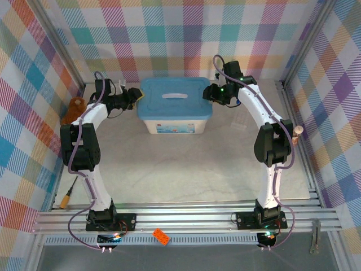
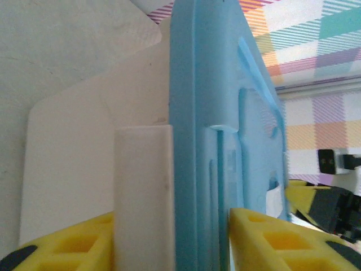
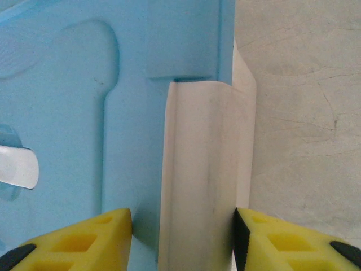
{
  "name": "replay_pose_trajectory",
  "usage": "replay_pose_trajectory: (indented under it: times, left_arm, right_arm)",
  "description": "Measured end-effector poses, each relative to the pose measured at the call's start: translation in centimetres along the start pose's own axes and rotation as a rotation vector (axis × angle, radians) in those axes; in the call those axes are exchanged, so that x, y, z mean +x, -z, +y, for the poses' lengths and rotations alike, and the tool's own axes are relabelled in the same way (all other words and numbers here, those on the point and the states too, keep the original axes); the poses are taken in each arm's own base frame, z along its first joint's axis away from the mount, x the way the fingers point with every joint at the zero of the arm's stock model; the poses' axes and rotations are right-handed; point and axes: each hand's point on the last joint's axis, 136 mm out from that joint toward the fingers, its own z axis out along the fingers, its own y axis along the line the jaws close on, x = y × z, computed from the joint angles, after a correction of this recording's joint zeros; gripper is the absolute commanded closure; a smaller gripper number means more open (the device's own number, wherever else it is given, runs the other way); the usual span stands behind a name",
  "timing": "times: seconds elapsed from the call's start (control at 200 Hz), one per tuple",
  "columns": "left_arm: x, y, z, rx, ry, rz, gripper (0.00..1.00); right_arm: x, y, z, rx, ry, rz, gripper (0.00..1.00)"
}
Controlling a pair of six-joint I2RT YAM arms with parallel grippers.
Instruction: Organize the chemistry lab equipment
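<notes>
Left wrist: white latch (image 2: 144,192) and blue lid edge (image 2: 197,113) sit clamped within left claw (image 2: 172,245).

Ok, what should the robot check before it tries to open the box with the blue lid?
1. Blue lid flat on the white box: ok.
2. Left gripper around the left latch, fingers against latch and lid rim: ok.
3. Right gripper snug on the right latch: not ok, there is a gap beside one finger.
4. Latches unclipped: cannot tell.
5. What's inside the box: cannot tell.
</notes>
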Motion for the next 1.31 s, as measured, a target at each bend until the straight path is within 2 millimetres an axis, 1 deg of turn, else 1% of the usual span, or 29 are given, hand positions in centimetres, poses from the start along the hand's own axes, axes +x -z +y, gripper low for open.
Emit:
replay_pose_trajectory:
  times: [0.09,0.285,0.44,0.51,0.61,0.735,0.845,1.015,1.155,1.22,1.26,1.305]
  left_arm:
    - [0.1,0.5,-0.5,-0.083,-0.046,-0.006,0.56]
    - [1.3,0.6,-1.9,-0.305,-0.163,0.039,0.55]
    - [1.8,0.8,-3.6,-0.425,-0.257,0.07,0.55]
    - [1.8,0.7,-3.9,-0.473,-0.294,0.075,0.54]
    - [1.9,0.8,-3.6,-0.54,-0.319,0.083,0.53]
    - [2.5,1.0,-1.8,-0.632,-0.313,0.11,0.52]
    - [2.4,1.0,-1.7,-0.631,-0.312,0.106,0.47]
    - [2.3,0.7,-1.7,-0.609,-0.298,0.11,0.44]
    - [1.3,-0.1,-1.7,-0.584,-0.282,0.103,0.44]
    - [0.9,-0.3,-1.6,-0.577,-0.274,0.099,0.41]
    - [0.9,-0.4,-1.6,-0.575,-0.271,0.099,0.38]
    - [0.9,-0.4,-1.7,-0.571,-0.264,0.097,0.36]
  right_arm:
    - [0.0,0.0,0.0,0.001,0.001,0.0,0.5]
    - [-0.1,0.2,-0.3,0.034,0.009,-0.004,0.51]
    - [-0.3,0.5,-0.9,0.075,0.019,-0.005,0.51]
    - [-0.4,0.6,-1.1,0.092,0.021,-0.005,0.51]
    - [-0.7,0.5,-1.0,0.101,0.025,-0.005,0.51]
    - [-0.5,0.4,-0.3,0.096,0.043,-0.007,0.51]
    - [-0.4,0.4,-0.2,0.099,0.051,-0.017,0.5]
    - [0.1,0.6,-0.1,0.079,0.04,-0.034,0.5]
    - [1.0,1.0,0.0,0.077,0.027,-0.026,0.5]
    - [1.2,1.1,0.1,0.08,0.026,-0.022,0.47]
    - [1.2,1.1,0.1,0.082,0.026,-0.022,0.43]
    - [1.2,1.0,0.3,0.081,0.03,-0.022,0.37]
